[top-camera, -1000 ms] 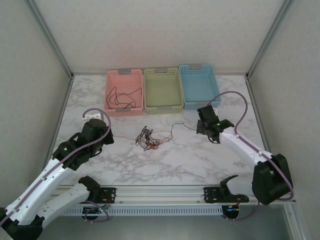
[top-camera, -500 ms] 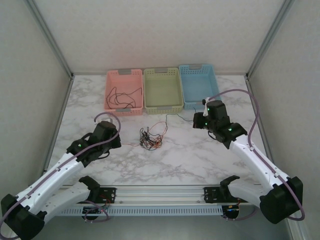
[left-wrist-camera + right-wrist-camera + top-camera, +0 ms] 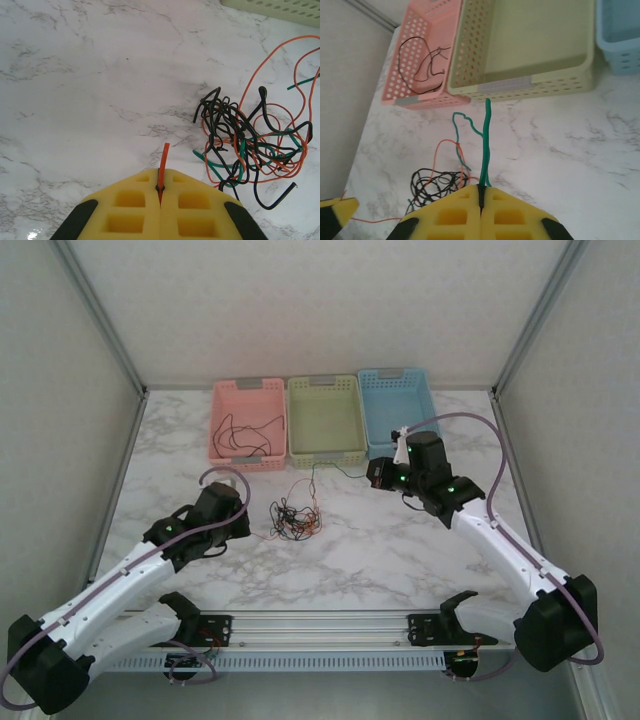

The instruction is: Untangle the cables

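The cables [image 3: 293,519] lie as a small knot of black, orange and green wire on the marble table, in front of the green basket; the knot [image 3: 250,145] is close up in the left wrist view. My left gripper [image 3: 243,527] sits just left of it, shut on an orange cable [image 3: 163,160] whose tip sticks out past the yellow pads. My right gripper [image 3: 374,476] is right of the knot, shut on a green cable [image 3: 485,145] that runs back down into the knot [image 3: 435,185].
Three baskets stand in a row at the back: pink [image 3: 247,424] with a black wire inside, green [image 3: 325,420], blue [image 3: 398,410]. The green basket's near wall [image 3: 520,87] is just ahead of my right gripper. Frame posts rise at both sides.
My right gripper has moved left and toward the baskets, drawing the green cable out of the knot. My left gripper has moved right, closer to the knot, which has shifted slightly.
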Tool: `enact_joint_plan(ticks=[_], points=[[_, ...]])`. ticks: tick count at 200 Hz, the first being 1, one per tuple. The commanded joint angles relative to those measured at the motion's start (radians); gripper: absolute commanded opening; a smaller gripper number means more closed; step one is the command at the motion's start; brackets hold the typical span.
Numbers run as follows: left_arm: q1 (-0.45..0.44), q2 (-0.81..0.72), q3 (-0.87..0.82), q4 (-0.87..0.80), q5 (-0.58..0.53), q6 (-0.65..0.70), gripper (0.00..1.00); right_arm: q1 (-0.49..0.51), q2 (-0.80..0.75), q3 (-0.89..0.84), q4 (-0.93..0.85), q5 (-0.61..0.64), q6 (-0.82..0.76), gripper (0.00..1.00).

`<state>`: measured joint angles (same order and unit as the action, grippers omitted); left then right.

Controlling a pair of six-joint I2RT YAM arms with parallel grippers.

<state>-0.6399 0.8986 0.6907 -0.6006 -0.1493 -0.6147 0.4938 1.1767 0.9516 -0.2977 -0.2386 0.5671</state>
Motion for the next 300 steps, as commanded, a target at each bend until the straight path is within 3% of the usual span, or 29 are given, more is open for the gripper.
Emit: enact_joint_plan(ticks=[1, 20, 49, 87, 146, 173, 248, 300], points=[[-0.011, 0.013, -0.002, 0.023, 0.013, -0.014, 0.00, 0.023, 0.012, 0.070, -0.016, -0.036, 0.024, 0.00], [-0.012, 0.020, -0.004, 0.021, 0.003, -0.010, 0.00, 0.050, 0.017, 0.114, -0.076, -0.039, -0.013, 0.00], [-0.012, 0.017, -0.006, 0.014, -0.007, -0.008, 0.00, 0.096, -0.001, 0.171, -0.203, 0.097, -0.073, 0.00], [-0.012, 0.020, -0.006, 0.032, 0.013, -0.013, 0.00, 0.119, -0.068, 0.138, -0.189, 0.039, -0.191, 0.00], [-0.012, 0.029, -0.011, 0.028, -0.001, -0.003, 0.00, 0.158, -0.062, 0.236, -0.417, 0.406, -0.302, 0.00], [-0.012, 0.030, -0.014, 0.026, -0.005, -0.001, 0.00, 0.160, -0.043, 0.306, -0.520, 0.491, -0.336, 0.00], [-0.012, 0.032, -0.017, 0.031, -0.013, 0.004, 0.00, 0.161, -0.080, 0.321, -0.564, 0.482, -0.306, 0.00], [-0.012, 0.022, -0.026, 0.025, -0.035, 0.007, 0.00, 0.158, -0.172, 0.331, -0.542, 0.570, -0.242, 0.00]])
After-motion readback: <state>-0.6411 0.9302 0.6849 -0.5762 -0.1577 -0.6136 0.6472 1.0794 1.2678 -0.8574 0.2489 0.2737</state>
